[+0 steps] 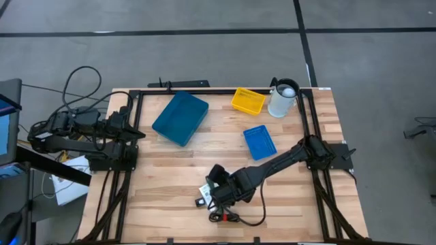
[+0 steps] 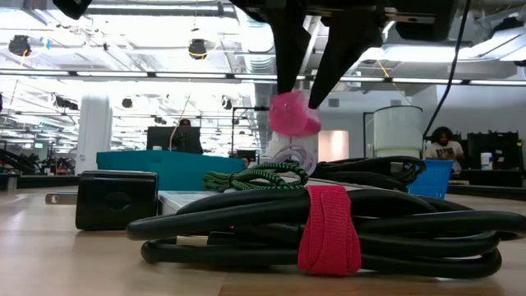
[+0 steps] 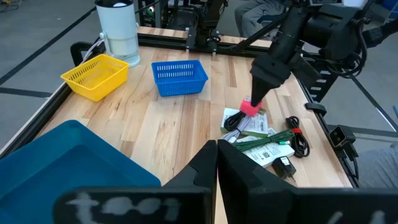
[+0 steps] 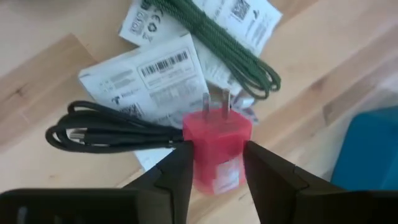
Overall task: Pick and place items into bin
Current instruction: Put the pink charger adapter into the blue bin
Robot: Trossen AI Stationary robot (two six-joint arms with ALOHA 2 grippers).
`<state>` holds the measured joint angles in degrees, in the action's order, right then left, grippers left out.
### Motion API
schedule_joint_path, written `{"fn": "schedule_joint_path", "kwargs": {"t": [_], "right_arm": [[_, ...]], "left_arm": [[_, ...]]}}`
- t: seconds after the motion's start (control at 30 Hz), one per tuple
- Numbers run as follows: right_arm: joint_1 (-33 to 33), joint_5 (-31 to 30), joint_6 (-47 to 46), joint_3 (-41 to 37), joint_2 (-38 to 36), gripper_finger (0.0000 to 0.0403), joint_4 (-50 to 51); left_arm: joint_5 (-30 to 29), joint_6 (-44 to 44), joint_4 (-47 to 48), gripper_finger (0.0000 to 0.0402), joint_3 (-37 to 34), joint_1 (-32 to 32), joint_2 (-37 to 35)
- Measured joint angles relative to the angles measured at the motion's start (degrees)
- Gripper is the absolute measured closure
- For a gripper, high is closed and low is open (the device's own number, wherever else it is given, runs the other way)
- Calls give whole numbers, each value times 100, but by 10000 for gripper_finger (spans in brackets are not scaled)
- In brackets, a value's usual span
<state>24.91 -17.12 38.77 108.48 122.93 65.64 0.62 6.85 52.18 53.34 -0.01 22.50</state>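
Grey floor (image 1: pixel 381 61) with dark seam lines all round the wooden tabletop (image 1: pixel 225 146). Low view: open industrial hall, exposed ceiling ducting (image 2: pixel 246 57), round hanging lamps (image 2: pixel 197 48), bright overhead light, a white column (image 2: pixel 93 123). Two seated people (image 2: pixel 444 148) far back at desks. Monitor edge (image 1: pixel 8 119) off the tabletop's left edge.

No word or number can be read anywhere. The white printed cards (image 4: pixel 149 78) on the counter (image 4: pixel 37 68) carry a barcode, a QR code, a row of small round symbols and lines of fine print, all too small to make out.
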Motion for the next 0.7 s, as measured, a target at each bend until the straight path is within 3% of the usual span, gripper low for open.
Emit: {"fn": "schedule_joint_path", "kwargs": {"t": [0.4, 0.7], "right_arm": [[-29, -12, -40, 10, -57, 325, 206], [-57, -173, 9, 10, -55, 327, 97]], "left_arm": [[2, 0, 0, 401, 0, 0, 0], [2, 0, -2, 401, 0, 0, 2]]}}
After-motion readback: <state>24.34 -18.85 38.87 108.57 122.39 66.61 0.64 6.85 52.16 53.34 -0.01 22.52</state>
